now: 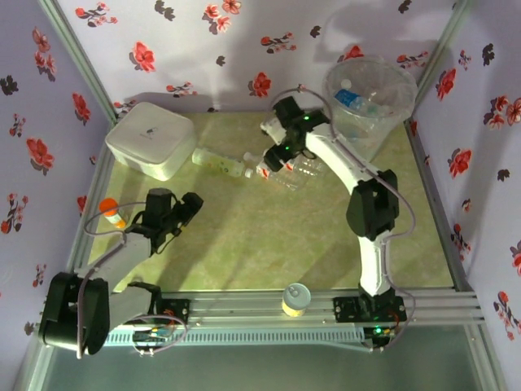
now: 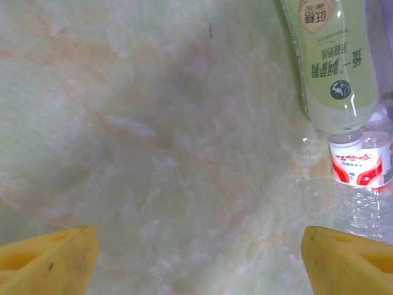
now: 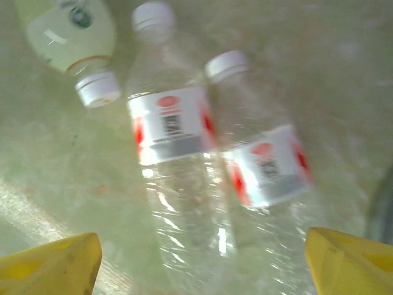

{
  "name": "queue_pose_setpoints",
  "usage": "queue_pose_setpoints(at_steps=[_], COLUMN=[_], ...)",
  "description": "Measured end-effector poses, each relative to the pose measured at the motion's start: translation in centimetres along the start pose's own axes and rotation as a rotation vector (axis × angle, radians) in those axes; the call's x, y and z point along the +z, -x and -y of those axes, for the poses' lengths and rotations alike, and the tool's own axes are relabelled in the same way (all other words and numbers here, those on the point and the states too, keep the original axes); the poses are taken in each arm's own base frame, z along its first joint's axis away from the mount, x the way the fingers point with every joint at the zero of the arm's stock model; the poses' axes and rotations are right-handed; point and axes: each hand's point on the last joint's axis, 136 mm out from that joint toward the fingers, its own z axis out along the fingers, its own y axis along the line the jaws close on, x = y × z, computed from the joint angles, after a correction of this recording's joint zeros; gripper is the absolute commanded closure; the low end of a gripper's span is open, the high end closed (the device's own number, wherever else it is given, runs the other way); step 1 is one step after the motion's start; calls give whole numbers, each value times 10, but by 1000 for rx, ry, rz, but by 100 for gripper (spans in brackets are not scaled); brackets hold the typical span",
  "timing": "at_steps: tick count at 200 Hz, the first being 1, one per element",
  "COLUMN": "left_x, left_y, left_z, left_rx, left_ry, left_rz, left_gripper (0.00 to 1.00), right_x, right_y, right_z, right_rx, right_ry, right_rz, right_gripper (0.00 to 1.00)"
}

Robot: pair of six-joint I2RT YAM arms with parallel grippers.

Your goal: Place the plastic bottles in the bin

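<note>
Two clear plastic bottles with red-and-white labels and white caps (image 3: 172, 141) (image 3: 264, 166) lie side by side on the green table. A green-label bottle (image 3: 67, 27) lies just beyond them, cap toward them. My right gripper (image 3: 202, 264) hovers open over the two clear bottles, its yellow fingers (image 3: 55, 264) wide on either side and gripping nothing. From above, the right gripper (image 1: 273, 161) is left of the bin (image 1: 370, 98), which holds several bottles. My left gripper (image 2: 199, 264) is open over bare table, with the green-label bottle (image 2: 331, 55) and a red-label bottle (image 2: 362, 166) at the far right.
A white rounded box (image 1: 151, 138) stands at the back left. An orange-capped bottle (image 1: 111, 212) lies by the left edge next to my left gripper (image 1: 189, 208). A short yellow can (image 1: 295, 299) stands on the front rail. Floral walls close in three sides.
</note>
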Motion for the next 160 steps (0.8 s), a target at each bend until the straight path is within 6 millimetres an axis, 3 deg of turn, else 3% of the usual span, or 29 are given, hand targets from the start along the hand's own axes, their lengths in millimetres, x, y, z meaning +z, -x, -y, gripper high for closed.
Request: queue_pose_setpoints(at_steps=[24, 60, 101, 160], left_x=[7, 10, 11, 16], left_y=[-4, -9, -8, -10], left_z=[0, 8, 13, 19], left_rx=[3, 17, 23, 33], left_ry=[-1, -20, -33, -37], left_rz=[-23, -43, -42, -56], left_gripper=[13, 13, 13, 12], right_x=[29, 58, 76, 98], right_y=[4, 13, 23, 20], right_z=[-21, -15, -10, -17], right_rx=[-50, -50, -48, -42], right_ry=[32, 25, 19, 58], right_rz=[-50, -73, -69, -88], right_gripper=[15, 21, 27, 24])
